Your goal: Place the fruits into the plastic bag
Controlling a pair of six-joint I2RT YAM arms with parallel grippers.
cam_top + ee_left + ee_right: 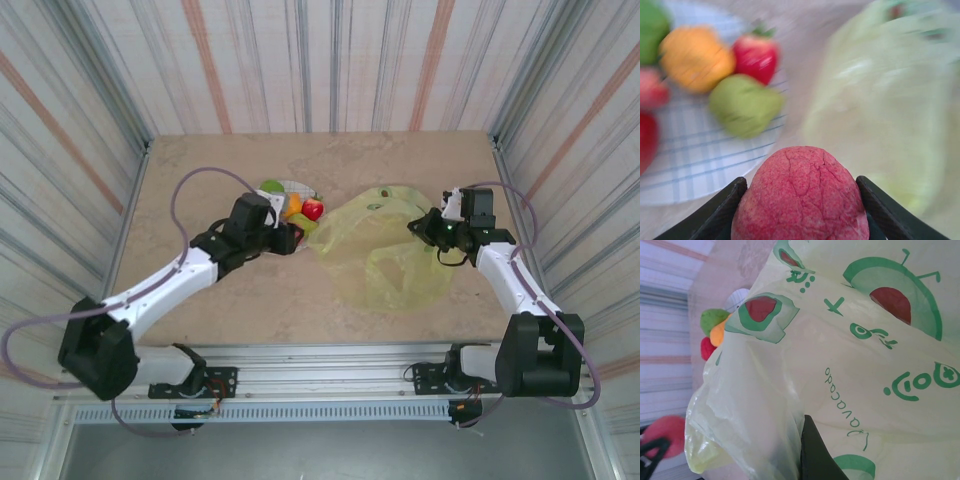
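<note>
Pink peach [800,200] right up against the lens, sitting between the fingers [715,215] of the left gripper [801,185], both pads pressed to its sides, so I read that as a grip on the peach with the jaws partly apart. Its skin looked matte and crackled. A light hollow toy, by my guess: firm enough for a side squeeze across the widest part, and not slippery. Ahead and left of that gripper lay the plate [695,175] with the other fruits, green pear [745,105] nearest, strawberry [756,55] and orange [696,59] beyond it. Ahead and right of it was the plastic bag [880,110], thin floppy film that I expected to sag shut if nobody held it. Over on the other side the right gripper [428,228] was closed, pinching the bag's rim as far as I could judge, film draped over its finger [815,455]. I reckoned the mouth needed holding up and open before the peach could drop in
</note>
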